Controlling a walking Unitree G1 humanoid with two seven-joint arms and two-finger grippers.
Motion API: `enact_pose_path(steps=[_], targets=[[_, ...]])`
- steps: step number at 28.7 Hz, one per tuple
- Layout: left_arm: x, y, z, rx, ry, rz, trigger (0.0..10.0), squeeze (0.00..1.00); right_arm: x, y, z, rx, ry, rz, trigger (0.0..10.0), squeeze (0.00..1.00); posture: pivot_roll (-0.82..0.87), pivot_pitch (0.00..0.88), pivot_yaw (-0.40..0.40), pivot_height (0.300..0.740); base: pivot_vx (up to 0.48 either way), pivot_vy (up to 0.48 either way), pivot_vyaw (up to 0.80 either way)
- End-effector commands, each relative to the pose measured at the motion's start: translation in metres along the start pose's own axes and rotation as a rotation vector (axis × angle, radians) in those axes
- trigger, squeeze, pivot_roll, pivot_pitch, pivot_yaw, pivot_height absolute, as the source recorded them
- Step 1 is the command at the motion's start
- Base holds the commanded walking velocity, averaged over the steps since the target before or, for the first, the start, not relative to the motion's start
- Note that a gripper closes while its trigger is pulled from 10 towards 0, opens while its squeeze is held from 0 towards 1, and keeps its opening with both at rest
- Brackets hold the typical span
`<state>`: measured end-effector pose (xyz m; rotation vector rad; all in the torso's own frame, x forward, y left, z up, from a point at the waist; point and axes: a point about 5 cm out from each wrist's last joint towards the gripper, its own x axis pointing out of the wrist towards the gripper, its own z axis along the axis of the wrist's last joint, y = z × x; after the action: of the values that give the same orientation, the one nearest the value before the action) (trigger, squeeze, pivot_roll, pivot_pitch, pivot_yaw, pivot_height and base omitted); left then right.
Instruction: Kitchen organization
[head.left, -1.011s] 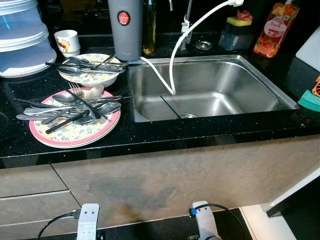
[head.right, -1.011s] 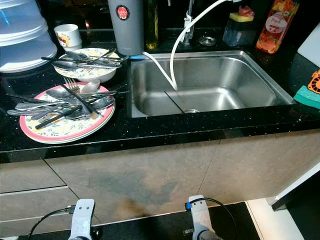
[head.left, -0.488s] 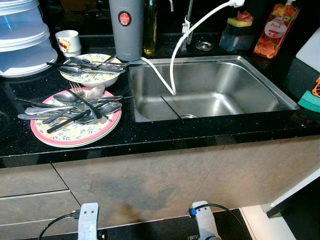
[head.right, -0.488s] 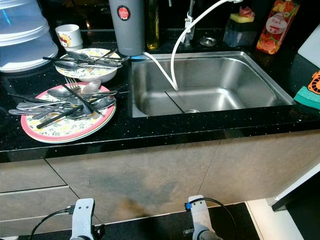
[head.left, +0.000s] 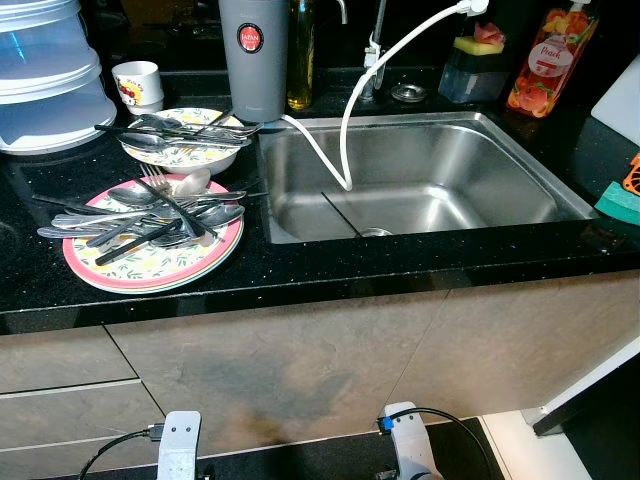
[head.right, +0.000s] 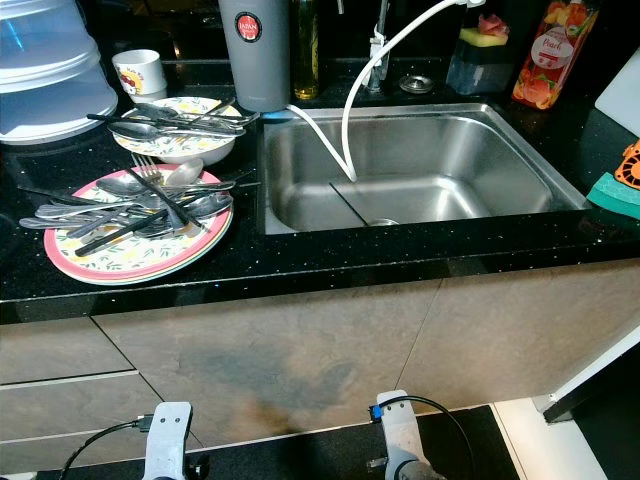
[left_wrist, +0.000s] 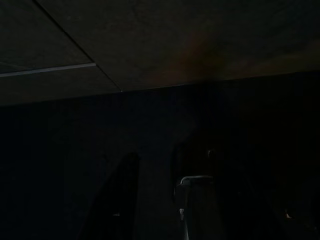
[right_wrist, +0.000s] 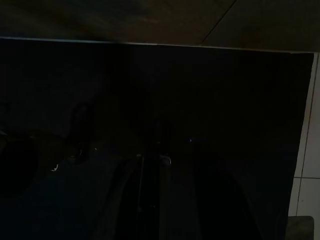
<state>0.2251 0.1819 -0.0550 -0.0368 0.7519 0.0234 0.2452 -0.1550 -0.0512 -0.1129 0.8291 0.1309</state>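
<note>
Beside the sink (head.left: 520, 160), cutlery (head.left: 150, 215) crowds a pink plate (head.left: 150, 270); either pincer's grip is indiscernible.

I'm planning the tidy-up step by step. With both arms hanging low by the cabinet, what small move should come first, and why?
Probably raise the left arm toward the pink-rimmed plate, since loose cutlery is piled there on the robot's left, and the sink beside it has room. Both arms hang below the counter edge.
</note>
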Motion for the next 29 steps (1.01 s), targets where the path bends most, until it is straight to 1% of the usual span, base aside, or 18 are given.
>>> enact_pose_path(steps=[1,12,15,16,18,19,20,21,23,24,27,29], targets=[[-0.002,0.002,-0.011,0.010,0.037,0.002,10.0,0.00,-0.001,0.000,-0.009,0.009,0.029,0.002,10.0,0.00,-0.01,0.186,-0.011,0.740,0.000,0.000,0.00],[-0.002,0.001,-0.007,0.023,0.013,-0.018,10.0,0.00,-0.001,0.001,-0.007,0.048,0.019,-0.003,10.0,0.00,-0.01,0.187,-0.006,0.740,0.000,0.000,0.00],[-0.002,0.001,-0.006,0.022,0.009,-0.024,10.0,0.00,-0.001,0.002,-0.007,0.096,-0.006,0.000,10.0,0.00,-0.01,0.185,-0.006,0.740,0.000,0.000,0.00],[-0.002,0.001,-0.006,0.022,0.009,-0.024,10.0,0.00,-0.001,0.002,-0.007,0.096,-0.006,0.000,10.0,0.00,-0.01,0.185,-0.006,0.740,0.000,0.000,0.00],[-0.002,0.001,-0.005,0.020,0.006,-0.015,10.0,0.00,-0.001,0.002,-0.006,0.126,-0.022,-0.004,10.0,0.00,-0.01,0.186,-0.007,0.740,0.000,0.000,0.00],[-0.002,0.001,-0.005,0.021,0.004,-0.007,10.0,0.00,-0.001,0.002,-0.007,0.176,-0.028,-0.004,10.0,0.00,-0.01,0.186,-0.007,0.740,0.000,0.000,0.00],[-0.002,0.001,-0.004,0.020,-0.001,-0.007,10.0,0.00,-0.001,0.003,-0.007,0.198,-0.029,-0.001,10.0,0.00,-0.01,0.186,-0.007,0.740,0.000,0.000,0.00],[-0.001,0.000,-0.003,0.018,-0.010,-0.009,10.0,0.00,-0.001,0.005,-0.008,0.253,-0.037,0.010,10.0,0.00,-0.01,0.186,-0.009,0.740,0.000,0.000,0.00],[-0.001,-0.001,0.001,0.008,-0.034,-0.015,10.0,0.00,-0.002,0.006,-0.008,0.324,-0.054,0.023,10.0,0.00,-0.01,0.186,-0.010,0.740,0.000,0.000,0.00],[-0.001,-0.001,0.001,0.008,-0.034,-0.015,10.0,0.00,-0.002,0.006,-0.008,0.324,-0.054,0.023,10.0,0.00,-0.01,0.186,-0.010,0.740,0.000,0.000,0.00],[-0.001,-0.002,0.004,-0.011,-0.062,-0.024,10.0,0.00,-0.002,0.006,-0.007,0.365,-0.072,0.015,10.0,0.00,-0.01,0.186,-0.011,0.740,0.000,0.000,0.00],[-0.001,-0.003,0.006,-0.019,-0.077,-0.024,10.0,0.00,-0.002,0.006,-0.008,0.370,-0.069,0.003,10.0,0.00,-0.01,0.186,-0.011,0.740,0.000,0.000,0.00]])
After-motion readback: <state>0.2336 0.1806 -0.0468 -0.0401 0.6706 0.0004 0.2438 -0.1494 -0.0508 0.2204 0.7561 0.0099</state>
